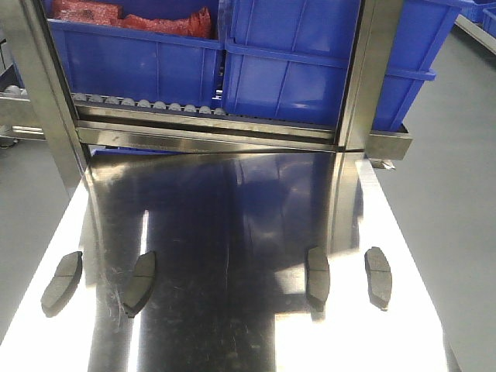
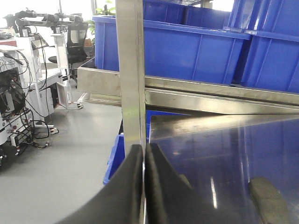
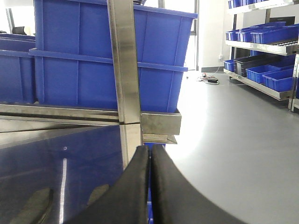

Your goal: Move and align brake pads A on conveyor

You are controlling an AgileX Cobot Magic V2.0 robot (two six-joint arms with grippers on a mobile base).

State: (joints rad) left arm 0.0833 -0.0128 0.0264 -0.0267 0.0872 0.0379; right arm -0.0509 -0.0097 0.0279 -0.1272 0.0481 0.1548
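Several dark grey brake pads A lie in a row across the near part of a shiny steel table (image 1: 232,201): two at the left (image 1: 62,283) (image 1: 139,284) and two at the right (image 1: 318,277) (image 1: 378,277). My left gripper (image 2: 144,148) is shut with nothing in it, above the table's left edge; two pads lie to its lower right. Over the table's right edge my right gripper (image 3: 150,150) is also shut and empty, with two pads (image 3: 35,207) (image 3: 100,193) to its lower left. Neither gripper shows in the front view.
A roller rack with blue bins (image 1: 310,62) stands right behind the table, its steel posts (image 1: 364,77) rising at the table's back corners. A bin at the back left holds red bags (image 1: 167,22). Grey floor (image 1: 449,194) drops away on both sides of the table.
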